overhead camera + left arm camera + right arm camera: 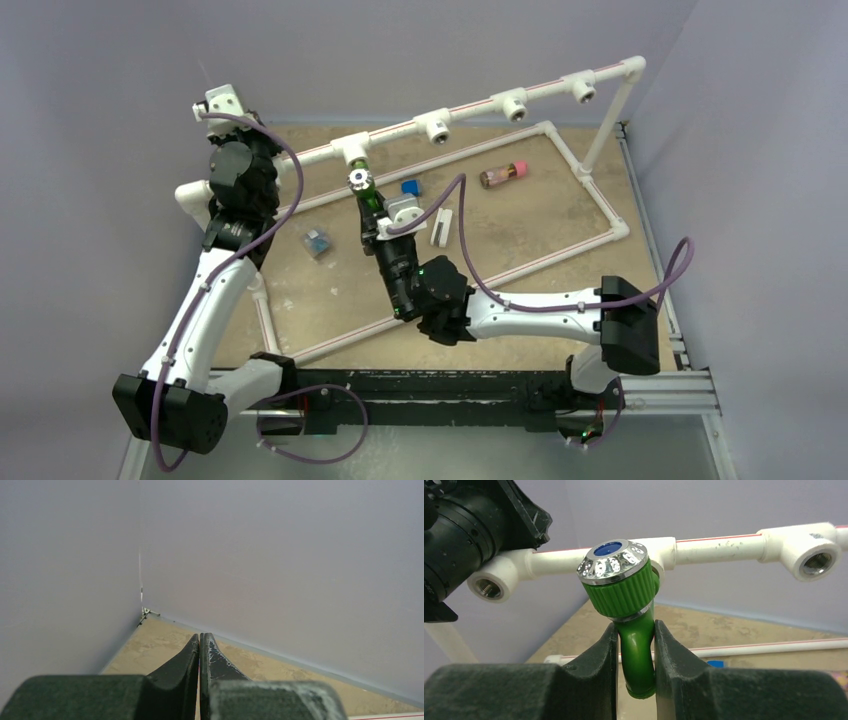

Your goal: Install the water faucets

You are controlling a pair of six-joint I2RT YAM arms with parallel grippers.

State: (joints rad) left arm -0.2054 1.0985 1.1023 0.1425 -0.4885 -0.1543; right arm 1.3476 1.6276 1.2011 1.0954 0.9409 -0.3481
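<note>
Our right tool is closed tight on the green faucet. It pinches the curved spout, and the shiny knob sits on top. We hold the faucet up right in front of a tee fitting on the white pipe. We cannot tell if its stem is in the hole yet, so we think this faucet is only part way done. The next tee fitting shows a bare hole. The top view shows two more bare ones past it, so most of the job is left. Our left tool is closed with nothing in it, up near the back corner of the surface. The left arm sits close on one side of the faucet, so there is little room there. The other side along the pipe is open. Down below, a blue piece and a small bottle lie apart on the surface.
</note>
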